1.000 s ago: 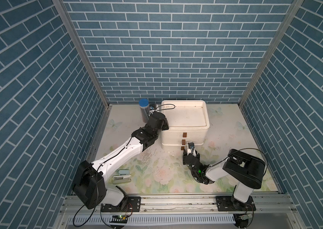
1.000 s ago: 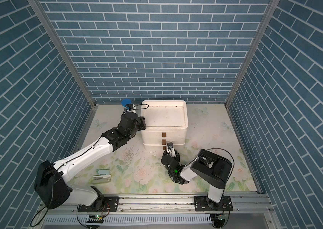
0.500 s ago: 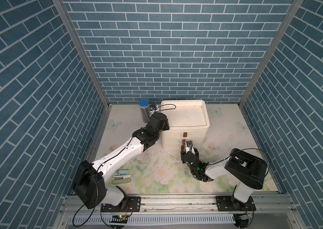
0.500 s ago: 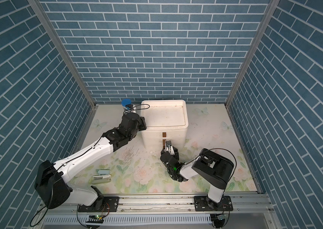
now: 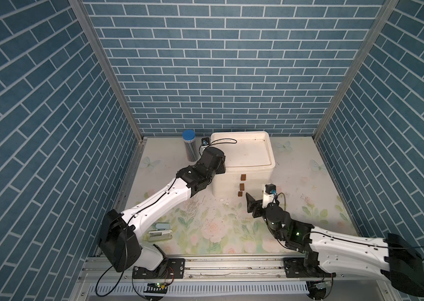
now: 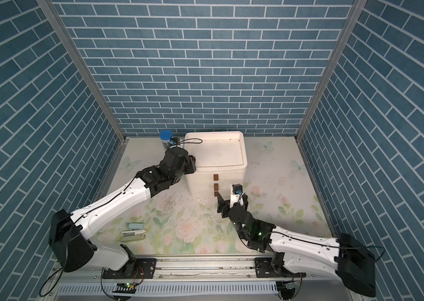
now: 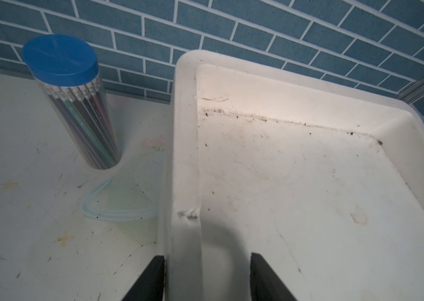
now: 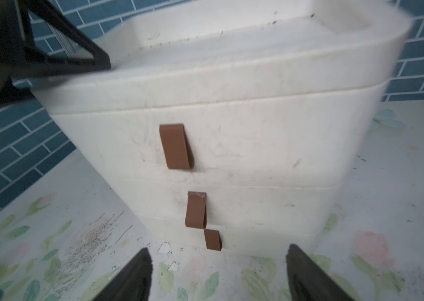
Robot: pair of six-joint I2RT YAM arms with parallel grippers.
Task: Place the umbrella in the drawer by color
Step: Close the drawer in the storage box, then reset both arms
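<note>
Right wrist view: the right gripper (image 8: 218,250) is spread wide and empty, with the three-drawer unit (image 8: 258,146) straight ahead and its three brown handles (image 8: 177,146) stacked vertically, nearest this arm. The left gripper (image 7: 207,256) is parted astride the unit's top rim. No umbrella is made out. Two small pale items (image 5: 159,235) beside the left base cannot be identified.

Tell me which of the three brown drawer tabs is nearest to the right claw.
The top tab, on the highest drawer: the open right claw is closest to it. The middle tab and bottom tab sit lower and farther.
</note>
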